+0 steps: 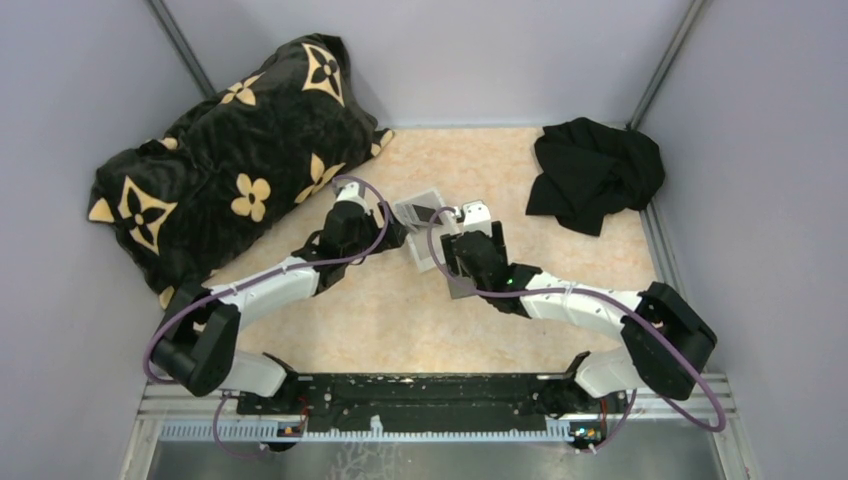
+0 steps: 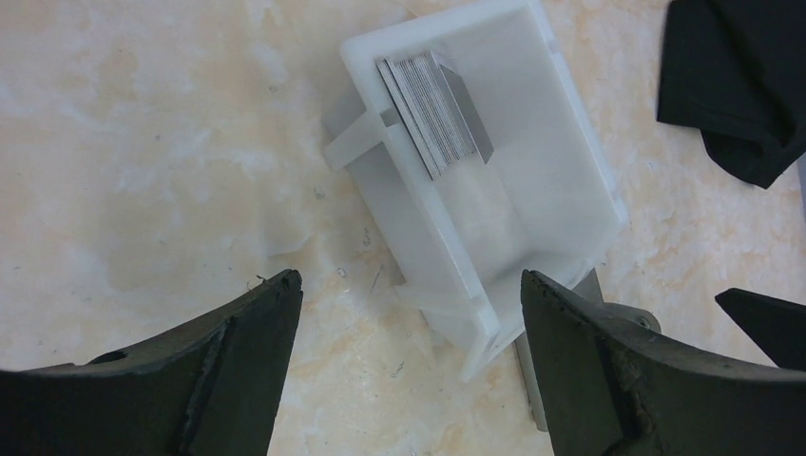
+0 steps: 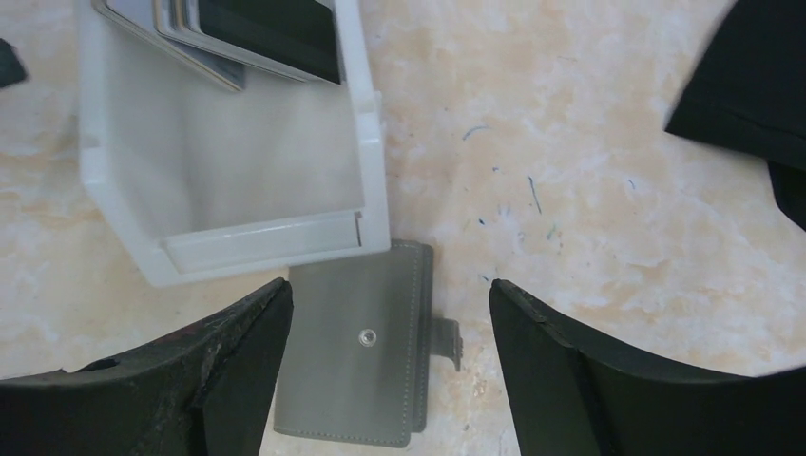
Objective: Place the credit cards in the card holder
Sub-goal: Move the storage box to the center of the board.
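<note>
The credit cards [image 2: 432, 114] are a silvery stack standing on edge at the far end of a white tray [image 2: 570, 142]. My left gripper [image 2: 409, 277] is open and empty, its jaws level with the tray's near corner. The card holder [image 3: 356, 361], a grey wallet, lies folded flat against the tray's [image 3: 371, 142] near end, its snap tab loose. My right gripper [image 3: 390, 285] hangs open over it, holding nothing. The cards [image 3: 238, 28] show at that view's top. From above, the left gripper [image 1: 392, 235] and right gripper [image 1: 458, 262] flank the tray [image 1: 424, 256].
A large black cushion with tan flowers [image 1: 230, 170] fills the back left. A crumpled black cloth [image 1: 595, 170] lies at the back right, near the wall. Grey walls enclose the table on three sides.
</note>
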Motion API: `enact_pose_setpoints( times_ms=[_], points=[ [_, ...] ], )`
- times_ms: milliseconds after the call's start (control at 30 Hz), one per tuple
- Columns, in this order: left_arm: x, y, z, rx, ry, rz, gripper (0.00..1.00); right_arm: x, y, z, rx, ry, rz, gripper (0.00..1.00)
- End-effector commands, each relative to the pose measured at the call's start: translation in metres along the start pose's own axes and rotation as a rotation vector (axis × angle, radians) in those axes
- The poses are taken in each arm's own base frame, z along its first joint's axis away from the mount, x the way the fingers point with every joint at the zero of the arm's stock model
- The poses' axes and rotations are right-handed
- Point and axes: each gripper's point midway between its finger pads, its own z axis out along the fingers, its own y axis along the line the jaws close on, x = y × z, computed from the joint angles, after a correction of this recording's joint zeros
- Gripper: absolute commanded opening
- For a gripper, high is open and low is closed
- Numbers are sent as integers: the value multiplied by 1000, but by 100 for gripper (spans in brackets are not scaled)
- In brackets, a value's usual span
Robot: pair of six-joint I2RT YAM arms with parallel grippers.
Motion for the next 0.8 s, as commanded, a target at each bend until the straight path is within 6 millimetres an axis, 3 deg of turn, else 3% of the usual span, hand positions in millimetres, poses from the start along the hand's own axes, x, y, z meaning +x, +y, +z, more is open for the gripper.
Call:
enact_pose_setpoints(
  times_ms=[0, 500, 633, 767],
  points=[
    [-6, -18, 6, 41, -8, 1, 90, -22, 17, 8, -103, -67, 21, 76],
    [-2, -18, 13, 34, 2, 12, 90, -42, 19, 66, -138, -96, 46, 67],
    [-2, -19, 12, 36, 0, 13, 90, -47, 19, 76, -159, -99, 59, 59],
    [-2, -18, 13, 33, 0, 13, 90, -49, 17, 88, -175, -88, 75, 45]
  ],
)
